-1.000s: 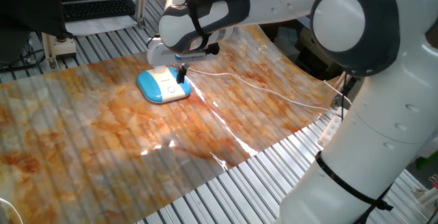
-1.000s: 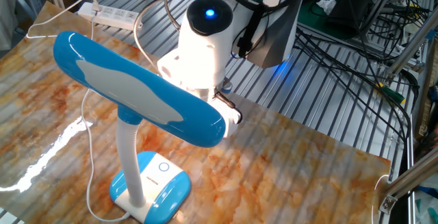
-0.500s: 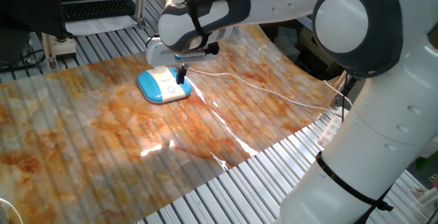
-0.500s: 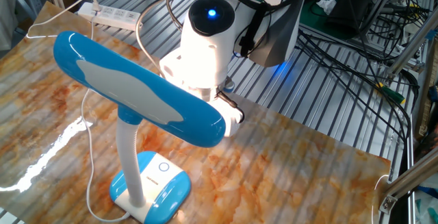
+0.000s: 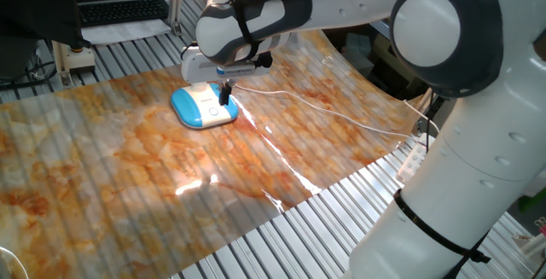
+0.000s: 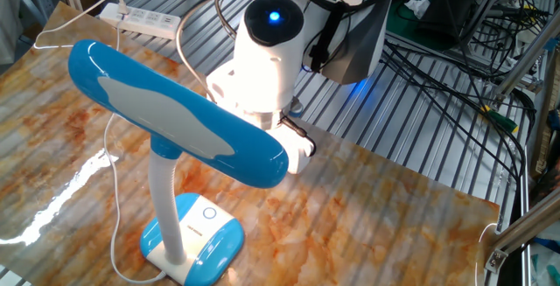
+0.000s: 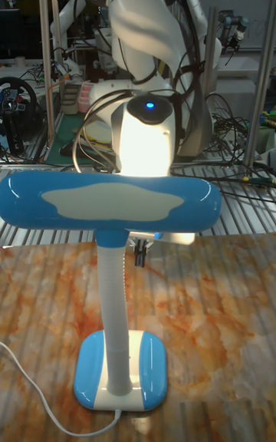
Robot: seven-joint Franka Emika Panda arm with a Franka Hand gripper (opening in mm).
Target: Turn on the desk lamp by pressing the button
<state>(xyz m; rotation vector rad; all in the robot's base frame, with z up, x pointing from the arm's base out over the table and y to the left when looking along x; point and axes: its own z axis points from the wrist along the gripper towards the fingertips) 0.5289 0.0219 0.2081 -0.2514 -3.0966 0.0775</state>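
The desk lamp's blue-edged base (image 5: 203, 107) stands on the marbled mat, its round button (image 6: 208, 215) on the white top. A slim white stem (image 7: 113, 311) carries the flat blue-white head (image 6: 175, 115). Light from the head falls bright on my arm's wrist (image 7: 149, 143). My gripper (image 5: 225, 96) hangs at the base's right edge, its dark fingers pointing down. The tips do not touch the base. In the other fixed view the head hides the fingers. The tall fixed view shows both dark fingers (image 7: 140, 254) under the head.
A white power strip (image 6: 144, 19) lies at the mat's far corner on the slatted metal table. The lamp's thin white cord (image 5: 341, 117) runs across the mat (image 5: 128, 177). Cables and gear crowd the area behind the arm (image 6: 455, 50).
My wrist has shifted very slightly, a few pixels. The lamp has not moved and stays lit.
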